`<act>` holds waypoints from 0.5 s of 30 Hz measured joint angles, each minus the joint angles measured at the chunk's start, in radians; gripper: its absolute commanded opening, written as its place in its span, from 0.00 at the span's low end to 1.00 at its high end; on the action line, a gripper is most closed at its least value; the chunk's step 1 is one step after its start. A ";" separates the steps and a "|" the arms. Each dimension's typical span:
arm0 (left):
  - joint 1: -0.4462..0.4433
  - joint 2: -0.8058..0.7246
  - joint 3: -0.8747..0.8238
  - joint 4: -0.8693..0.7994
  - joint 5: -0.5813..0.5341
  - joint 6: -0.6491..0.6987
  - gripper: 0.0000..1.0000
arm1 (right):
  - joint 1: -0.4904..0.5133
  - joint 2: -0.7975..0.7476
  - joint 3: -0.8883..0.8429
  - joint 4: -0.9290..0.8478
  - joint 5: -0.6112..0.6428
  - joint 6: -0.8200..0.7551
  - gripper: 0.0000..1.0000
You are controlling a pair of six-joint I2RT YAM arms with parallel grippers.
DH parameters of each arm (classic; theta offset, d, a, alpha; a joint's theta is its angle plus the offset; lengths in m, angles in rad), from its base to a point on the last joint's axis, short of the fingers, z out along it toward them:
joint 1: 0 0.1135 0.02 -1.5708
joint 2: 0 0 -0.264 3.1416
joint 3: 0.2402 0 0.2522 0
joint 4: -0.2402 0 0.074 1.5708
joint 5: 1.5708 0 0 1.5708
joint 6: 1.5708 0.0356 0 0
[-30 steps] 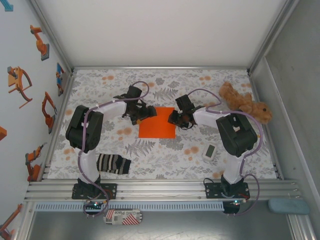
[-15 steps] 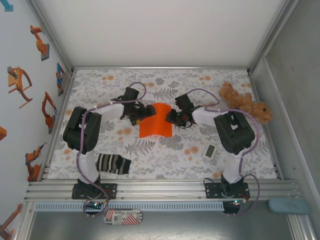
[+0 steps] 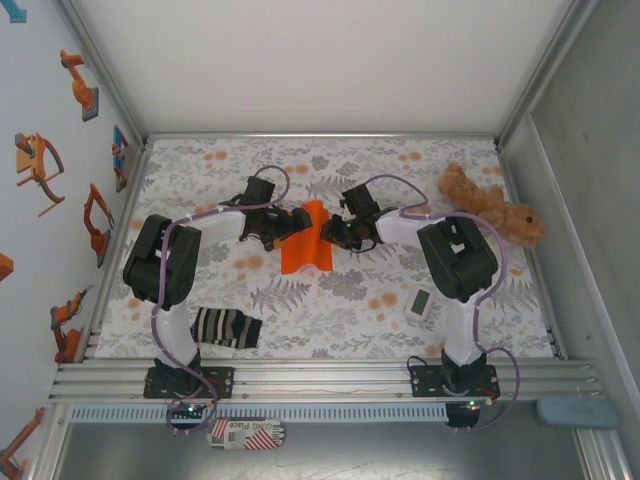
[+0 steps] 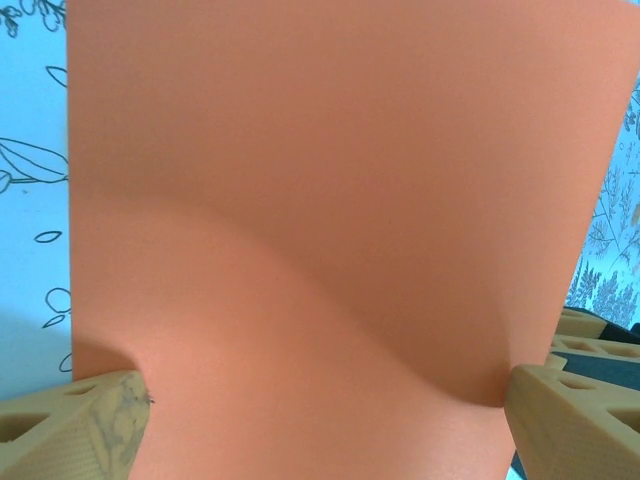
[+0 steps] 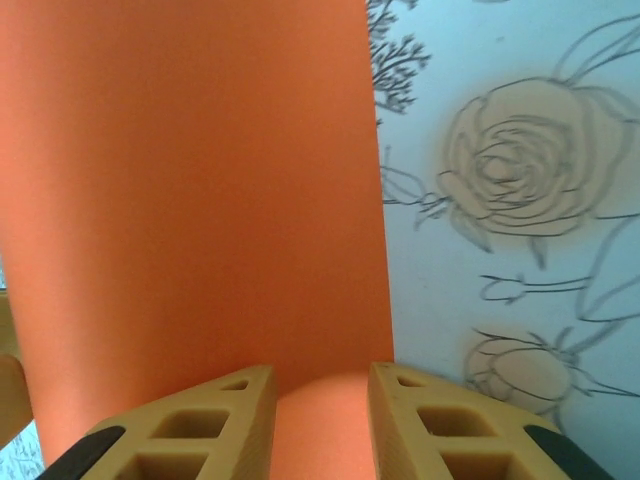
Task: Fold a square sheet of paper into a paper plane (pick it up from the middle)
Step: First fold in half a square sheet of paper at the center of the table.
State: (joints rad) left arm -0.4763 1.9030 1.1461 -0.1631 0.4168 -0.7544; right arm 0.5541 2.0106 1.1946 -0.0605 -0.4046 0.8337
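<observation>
1. The square sheet of paper [image 3: 303, 252] sits near the middle of the desk [image 3: 400, 170], directly between the two pincers. It is not flat: its middle is humped up off the floral surface.
2. The left pincer [image 3: 292, 222] meets the sheet's left side. In the left wrist view its fingers [image 4: 85, 430] stand wide apart, one at each lower corner, and the bowed orange sheet spans the gap between them.
3. The right pincer [image 3: 333, 234] meets the sheet's right side. In the right wrist view its fingers [image 5: 200, 425] stand a little apart with orange paper showing in the narrow gap. I cannot tell whether they pinch it.
4. A striped sock [image 3: 226, 327] lies at the near left, well apart from the sheet.
5. A brown plush toy [image 3: 490, 208] lies at the far right.
</observation>
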 measured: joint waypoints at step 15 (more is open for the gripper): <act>-0.003 -0.003 0.006 -0.008 -0.009 0.011 0.96 | 0.019 0.029 0.025 0.025 -0.026 0.026 0.30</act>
State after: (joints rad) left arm -0.4789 1.9003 1.1519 -0.1707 0.4076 -0.7433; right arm 0.5732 2.0392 1.2194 -0.0353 -0.4301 0.8597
